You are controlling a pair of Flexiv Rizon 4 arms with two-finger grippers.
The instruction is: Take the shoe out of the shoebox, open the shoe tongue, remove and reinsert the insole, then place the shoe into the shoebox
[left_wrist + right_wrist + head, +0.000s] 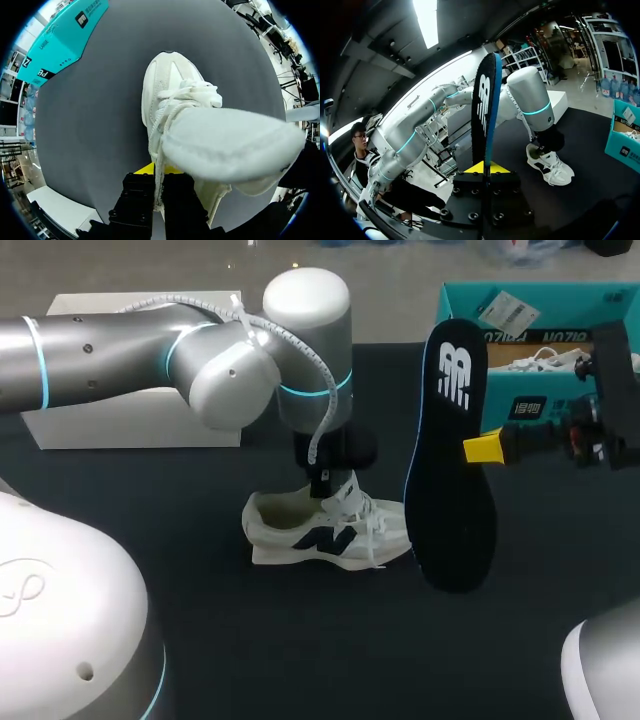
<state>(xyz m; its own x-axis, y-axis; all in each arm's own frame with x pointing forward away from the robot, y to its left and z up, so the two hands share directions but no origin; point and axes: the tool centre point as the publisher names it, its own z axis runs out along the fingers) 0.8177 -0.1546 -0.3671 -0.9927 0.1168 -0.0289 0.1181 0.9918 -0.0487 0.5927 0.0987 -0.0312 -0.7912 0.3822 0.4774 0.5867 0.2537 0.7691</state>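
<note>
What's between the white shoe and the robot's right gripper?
The black insole, standing upright and pinched in the right gripper. The head view shows it beside the shoe.

Non-task stuff: dark grey table (300,640), matte, plain surface. One white rectangular box (130,425) sits on it at the far left edge, flat on its base, closed, long side facing the head camera.
</note>
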